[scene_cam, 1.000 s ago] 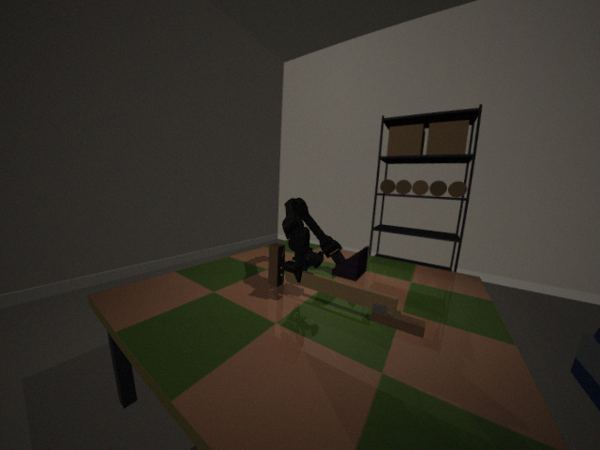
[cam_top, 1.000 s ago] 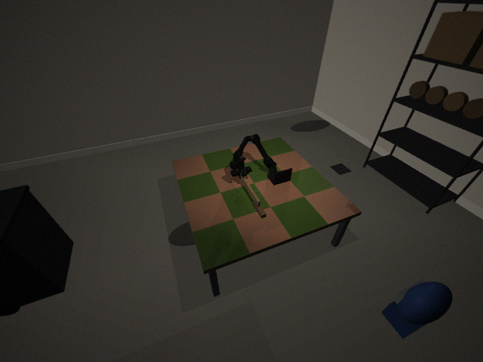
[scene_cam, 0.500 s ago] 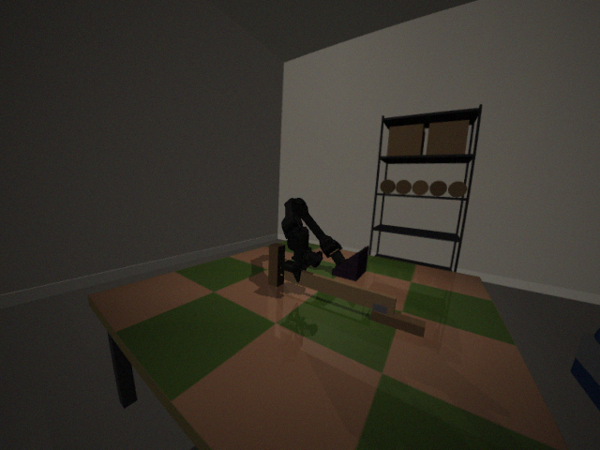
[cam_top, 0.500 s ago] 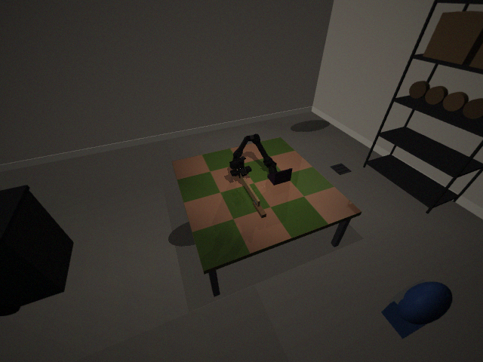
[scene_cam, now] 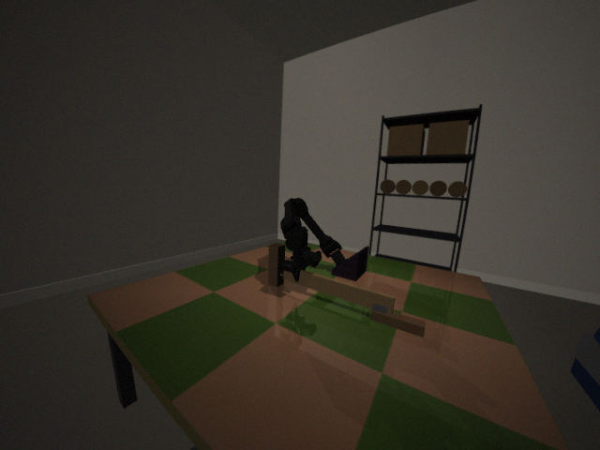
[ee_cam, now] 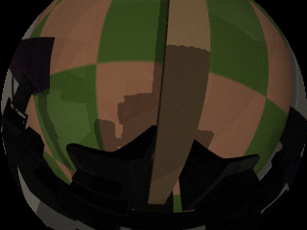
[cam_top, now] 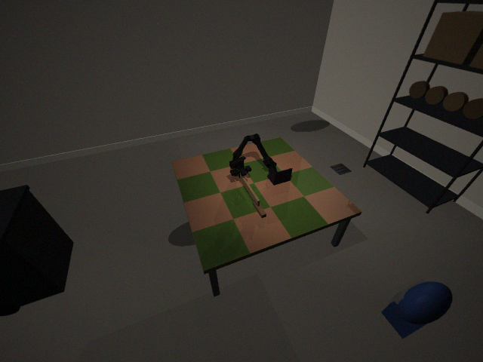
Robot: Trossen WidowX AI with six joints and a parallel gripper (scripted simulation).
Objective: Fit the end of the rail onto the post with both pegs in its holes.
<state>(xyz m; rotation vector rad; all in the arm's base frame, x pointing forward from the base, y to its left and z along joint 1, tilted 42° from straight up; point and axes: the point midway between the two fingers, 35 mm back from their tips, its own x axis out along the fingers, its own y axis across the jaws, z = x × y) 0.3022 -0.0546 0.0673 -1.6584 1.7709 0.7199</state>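
The wooden rail (cam_top: 249, 189) (scene_cam: 349, 291) (ee_cam: 184, 91) is raised off the table and looks close to level. Its far end sits at the bracket (scene_cam: 379, 307) on the low footboard block (cam_top: 261, 211) (scene_cam: 402, 325). My gripper (scene_cam: 295, 275) (ee_cam: 165, 130) is shut on the rail near its near end, one finger on each side. The short upright post (scene_cam: 275, 263) stands just beyond that end. The arm and fingers cover most of the joint, so how far the pegs are in the holes, and whether rail and post touch, cannot be told.
The checkered table (cam_top: 218, 241) (scene_cam: 217, 363) carries everything. A dark panel-like object (cam_top: 281, 177) (scene_cam: 355, 266) (ee_cam: 35, 62) stands at the arm's base, to one side of the rail. A shelf rack (cam_top: 409, 144) (scene_cam: 421, 234) stands off the table.
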